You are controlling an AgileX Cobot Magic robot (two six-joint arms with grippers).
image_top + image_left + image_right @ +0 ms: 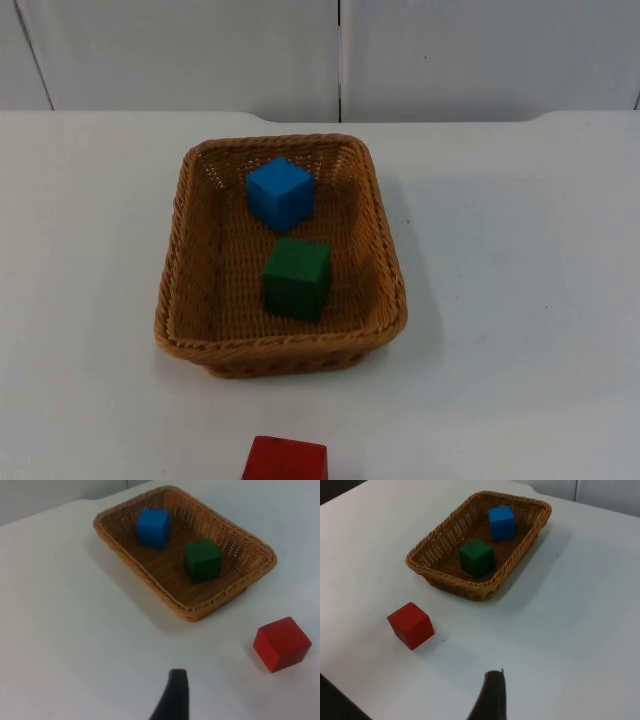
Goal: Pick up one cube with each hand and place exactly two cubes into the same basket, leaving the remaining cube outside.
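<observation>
- The blue cube (281,193) sat inside the wicker basket (174,290), toward its far end, in the upper middle of the top view; it also appeared in the left wrist view (153,527) and the right wrist view (501,523).
- The green cube (297,279) sat in the same basket, just nearer the camera than the blue one and close beside it, near the centre of the top view; I could not tell whether the two touched. It showed in the left wrist view (202,560) and the right wrist view (477,557) as well.
- The red cube (285,461) lay outside the basket on the white surface (520,300), at the bottom edge of the top view and cut off by it, apart from the basket's near rim. The wrist views showed it whole (281,643) (411,625), standing free on the surface.
- The basket (120,542) (435,542) rested flat on the surface, left of centre in the top view.
- Of the left claw, one black fingertip (172,697) stood above bare surface, well apart from the basket and cubes; how far it was open could not be told, and it was seen holding nothing.
- Of the right claw, one black fingertip (490,695) likewise stood above bare surface, away from the red cube; its opening could not be told either.
- A grey partition wall (200,50) ran behind the surface.
</observation>
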